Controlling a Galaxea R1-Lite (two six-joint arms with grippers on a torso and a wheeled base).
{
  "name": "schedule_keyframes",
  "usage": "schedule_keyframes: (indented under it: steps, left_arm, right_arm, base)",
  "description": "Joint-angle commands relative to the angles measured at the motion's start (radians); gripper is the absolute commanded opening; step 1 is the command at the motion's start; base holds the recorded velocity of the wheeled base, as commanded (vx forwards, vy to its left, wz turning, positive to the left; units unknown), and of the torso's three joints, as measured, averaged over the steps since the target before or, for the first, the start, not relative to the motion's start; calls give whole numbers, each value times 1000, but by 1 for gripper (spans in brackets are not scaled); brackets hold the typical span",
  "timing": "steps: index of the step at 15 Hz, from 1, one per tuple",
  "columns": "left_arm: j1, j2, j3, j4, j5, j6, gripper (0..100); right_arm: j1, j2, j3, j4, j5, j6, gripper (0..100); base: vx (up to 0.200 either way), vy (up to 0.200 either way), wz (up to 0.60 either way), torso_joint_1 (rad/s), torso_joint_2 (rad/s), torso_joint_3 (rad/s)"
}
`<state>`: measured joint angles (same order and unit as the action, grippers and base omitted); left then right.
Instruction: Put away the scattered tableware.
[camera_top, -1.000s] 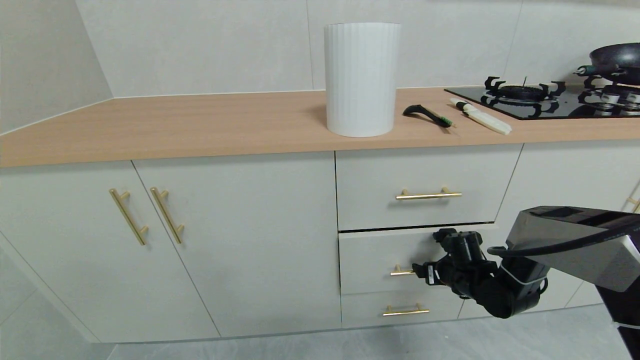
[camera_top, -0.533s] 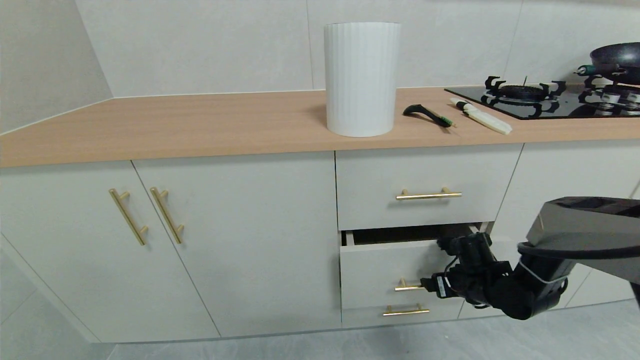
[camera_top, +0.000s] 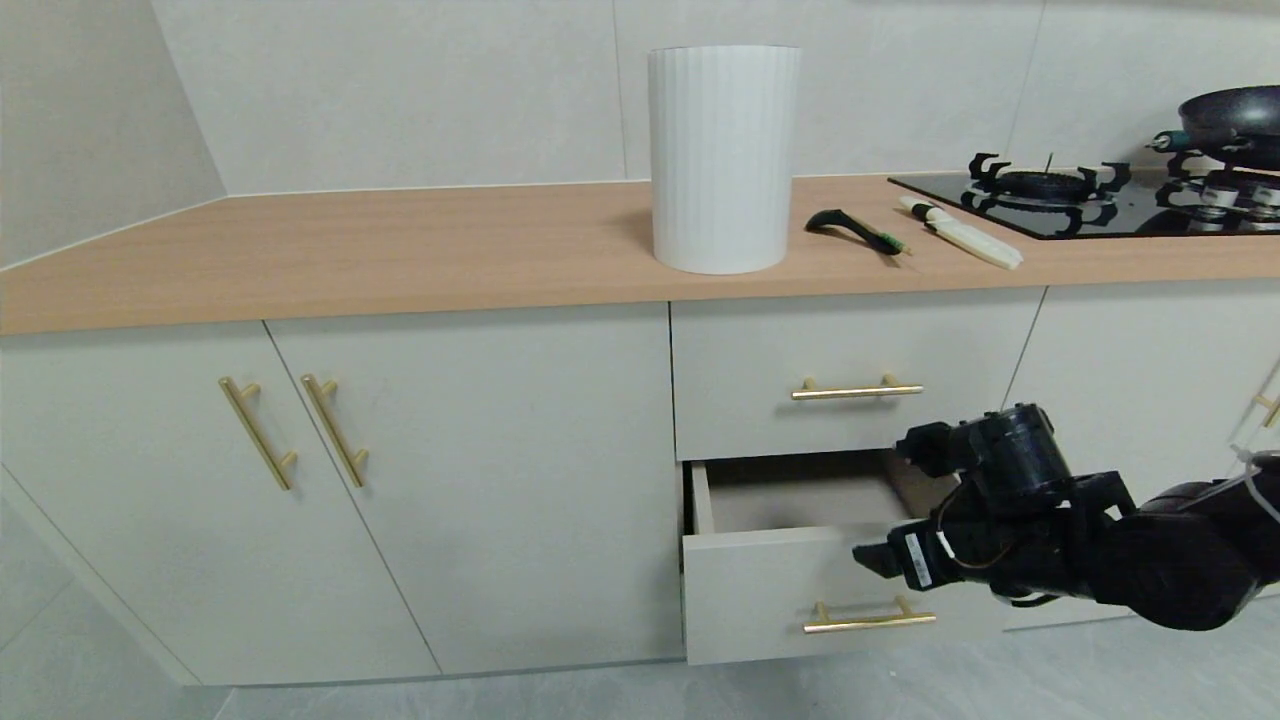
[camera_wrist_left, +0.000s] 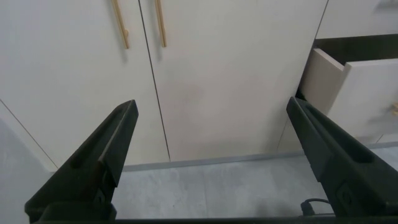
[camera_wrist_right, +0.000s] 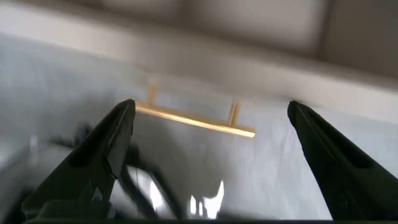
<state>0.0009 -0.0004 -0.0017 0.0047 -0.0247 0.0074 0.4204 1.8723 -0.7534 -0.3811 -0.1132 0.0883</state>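
Observation:
A black spoon with a green handle (camera_top: 856, 228) and a white knife (camera_top: 962, 233) lie on the wooden countertop (camera_top: 400, 250), right of a tall white ribbed container (camera_top: 722, 158). Below them the middle drawer (camera_top: 770, 585) stands pulled out, and what shows of its inside is bare. My right gripper (camera_top: 880, 560) hangs open just above and in front of the drawer's gold handle (camera_top: 868, 620), apart from it. The right wrist view shows this gripper (camera_wrist_right: 210, 109) with fingers spread wide and the gold handle (camera_wrist_right: 194, 121) beyond them. My left gripper (camera_wrist_left: 211, 104) is open, low before the cabinet doors (camera_wrist_left: 155, 74).
A gas hob (camera_top: 1080, 200) with a dark pan (camera_top: 1235, 115) sits at the counter's right end. A shut drawer (camera_top: 855, 375) is above the open one. Double doors with gold handles (camera_top: 300, 430) are to the left. Grey floor (camera_top: 500, 700) lies below.
The middle drawer has slid out from nearly shut to well open. My right gripper pulled back with it, then let go of the handle and rose above it.

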Motion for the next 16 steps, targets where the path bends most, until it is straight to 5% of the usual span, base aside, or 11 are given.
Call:
schedule_keyframes:
  steps: [1,10,16]
  left_arm:
    - [1,0,0,0,0,0,100]
    - [1,0,0,0,0,0,100]
    - [1,0,0,0,0,0,100]
  right_arm:
    - [3,-41,6,-44,-2,8,100]
    - [-5,251,0,-404,-112,48,100]
    - [-15,269,-1,-400,-112,45,100]
  base:
    - [0,0,0,0,0,0]
    - [0,0,0,0,0,0]
    - [0,0,0,0,0,0]
